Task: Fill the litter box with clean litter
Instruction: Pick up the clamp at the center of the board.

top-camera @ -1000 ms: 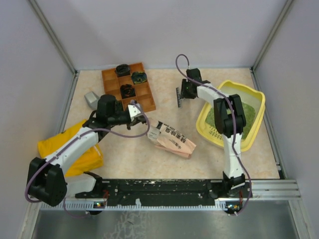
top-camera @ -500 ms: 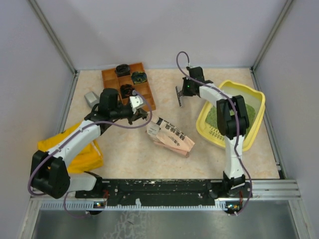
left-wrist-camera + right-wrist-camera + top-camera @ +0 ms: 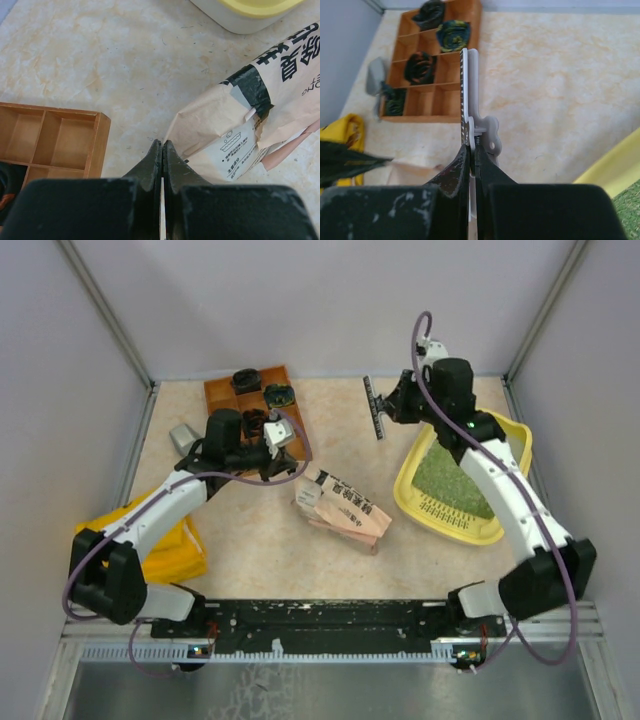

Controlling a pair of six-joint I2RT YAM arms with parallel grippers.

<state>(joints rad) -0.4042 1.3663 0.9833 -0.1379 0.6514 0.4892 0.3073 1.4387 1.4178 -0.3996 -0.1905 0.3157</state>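
Observation:
The yellow litter box stands at the right with a layer of green clean litter in it. Its rim and some litter show in the right wrist view, and its wall in the left wrist view. My right gripper hangs left of the box, shut on a long white toothed bag clip, held above the table. The pink printed pouch lies mid-table. My left gripper is shut, its tips at the pouch's corner; whether they pinch it I cannot tell.
A brown wooden compartment tray with dark rolled items sits at the back left, a grey scoop to its left. A yellow cloth bag lies under my left arm. The enclosure walls stand close on both sides.
My right gripper has shut on the clip and carried it up and to the right, the arm swinging out over the litter box. The left gripper and the pouch have shifted slightly toward the back.

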